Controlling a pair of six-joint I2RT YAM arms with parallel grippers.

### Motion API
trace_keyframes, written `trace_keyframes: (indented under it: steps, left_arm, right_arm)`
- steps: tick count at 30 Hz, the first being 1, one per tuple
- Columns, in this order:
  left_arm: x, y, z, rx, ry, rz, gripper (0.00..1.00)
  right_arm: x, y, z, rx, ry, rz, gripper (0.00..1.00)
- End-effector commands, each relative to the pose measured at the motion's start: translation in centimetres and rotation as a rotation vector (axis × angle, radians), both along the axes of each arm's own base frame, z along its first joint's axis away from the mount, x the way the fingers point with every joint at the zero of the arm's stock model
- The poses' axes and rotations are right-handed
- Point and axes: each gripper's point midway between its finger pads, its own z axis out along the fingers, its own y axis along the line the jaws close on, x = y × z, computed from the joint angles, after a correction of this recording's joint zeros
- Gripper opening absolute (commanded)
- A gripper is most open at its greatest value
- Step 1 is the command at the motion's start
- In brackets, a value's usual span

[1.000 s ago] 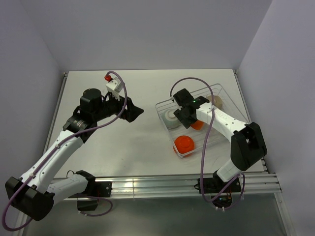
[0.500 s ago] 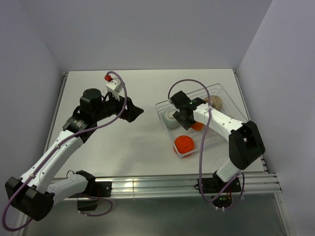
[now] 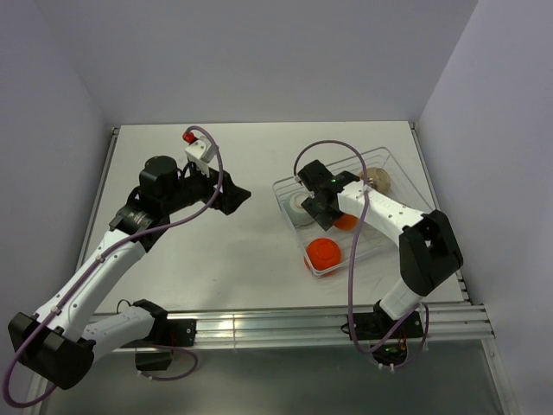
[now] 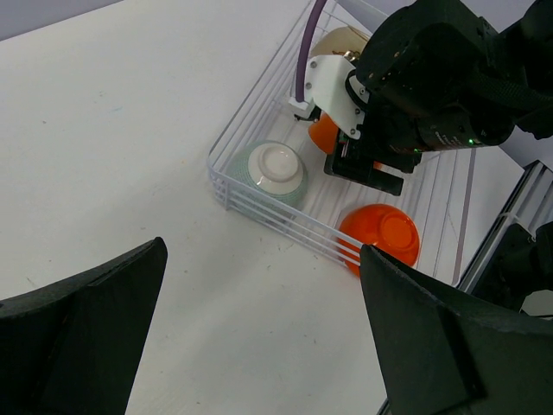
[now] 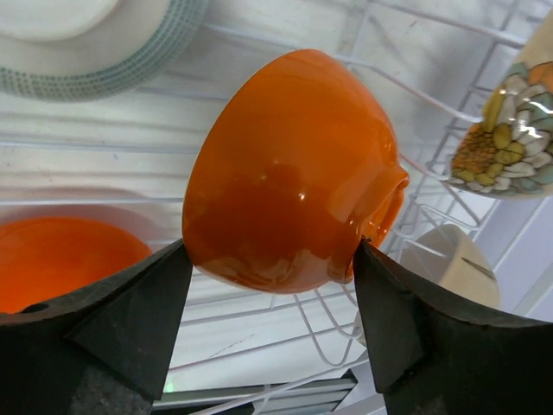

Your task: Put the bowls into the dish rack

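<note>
The clear dish rack [image 3: 390, 161] sits at the right of the table, also in the left wrist view [image 4: 244, 199]. My right gripper [image 3: 320, 206] is inside it, its fingers pressed on both sides of a tilted orange bowl [image 5: 285, 173], also in the top view [image 3: 347, 221]. A mint bowl [image 3: 300, 206] lies upside down at the rack's left end. Another orange bowl [image 3: 324, 253] lies at the near end. A cream bowl [image 3: 378, 180] is at the far end. My left gripper [image 3: 235, 197] is open and empty above the bare table, left of the rack.
A flower-patterned bowl [image 5: 510, 130] shows at the right edge of the right wrist view, beside the rack's wire tines [image 5: 406, 207]. A metal rail [image 3: 328, 324] runs along the table's near edge. Grey walls close in the left, back and right sides.
My right gripper has shifted slightly left over the rack with the orange bowl between its fingers. The left arm has barely moved.
</note>
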Motion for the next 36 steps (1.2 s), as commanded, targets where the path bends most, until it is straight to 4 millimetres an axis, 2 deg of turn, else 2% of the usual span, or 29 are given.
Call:
trace_keyframes:
  steps: [1,2,3,11,17,20,21,22,23,24,25,26,27,28,29,30,32,33,35,36]
  left_arm:
    - [0.1,0.2,1.7,-0.021,-0.055,0.012,0.99]
    - [0.1,0.2,1.8,-0.022,-0.055,0.014,1.0]
    - [0.1,0.2,1.8,-0.026,-0.056,0.015,1.0]
    - [0.1,0.2,1.8,-0.027,-0.054,0.015,0.99]
    - [-0.1,0.2,2.0,-0.03,-0.048,0.015,0.99]
    - [0.0,0.4,2.2,-0.026,-0.032,0.019,1.0]
    - [0.1,0.4,1.2,-0.008,0.016,0.022,0.99]
    - [0.3,0.4,1.9,-0.01,0.026,0.023,1.0]
    - [0.3,0.4,1.6,-0.003,0.061,0.015,0.99]
    - [0.8,0.9,-0.2,0.029,0.153,0.031,1.0]
    - [1.1,1.0,0.4,0.033,0.177,0.036,0.99]
    - [1.3,1.2,0.2,0.039,0.218,0.035,0.99]
    - [2.5,1.7,-1.3,0.065,0.282,0.059,0.99]
    - [2.4,2.2,-1.0,0.083,0.325,0.068,1.0]
    - [2.8,2.4,-1.2,0.094,0.35,0.075,0.99]
    - [3.7,3.0,-1.2,0.098,0.367,0.095,1.0]
    - [4.2,3.5,-1.2,0.091,0.37,0.106,1.0]
    - [4.5,4.0,-0.9,0.076,0.364,0.101,0.99]
    - [5.3,5.3,-0.6,0.072,0.347,0.113,0.99]
    - [5.8,5.5,-0.1,0.07,0.334,0.099,0.99]
  right_arm:
    - [-2.5,0.3,-2.1,0.046,0.144,-0.005,0.82]
    - [-2.4,0.3,-2.0,0.046,0.144,-0.005,0.84]
    - [-2.5,0.3,-2.0,0.044,0.145,-0.003,1.0]
    - [-2.5,0.4,-0.9,0.064,0.128,-0.001,1.0]
    - [-1.4,1.0,1.6,0.102,0.059,0.002,1.0]
    - [-0.1,1.5,4.5,0.154,-0.009,0.005,1.0]
    - [0.1,1.7,5.1,0.18,-0.02,0.009,1.0]
    - [0.4,1.4,6.1,0.202,-0.039,-0.001,1.0]
    - [0.5,1.3,6.7,0.217,-0.048,0.006,1.0]
    - [1.0,1.4,7.9,0.248,-0.073,0.008,1.0]
    - [1.1,1.6,9.1,0.297,-0.092,0.014,1.0]
    - [1.6,1.0,10.4,0.326,-0.112,0.001,1.0]
    - [1.7,0.8,11.2,0.353,-0.125,-0.002,1.0]
    - [1.6,1.3,12.5,0.421,-0.131,0.017,1.0]
    - [1.8,0.1,13.2,0.444,-0.14,-0.016,1.0]
    - [2.0,0.0,15.1,0.494,-0.179,-0.013,1.0]
    - [1.8,0.2,16.8,0.602,-0.182,-0.006,1.0]
    - [2.0,-1.2,17.9,0.641,-0.217,-0.046,1.0]
    - [1.5,-1.4,18.4,0.72,-0.205,-0.054,1.0]
    - [1.3,-2.8,18.5,0.732,-0.218,-0.097,1.0]
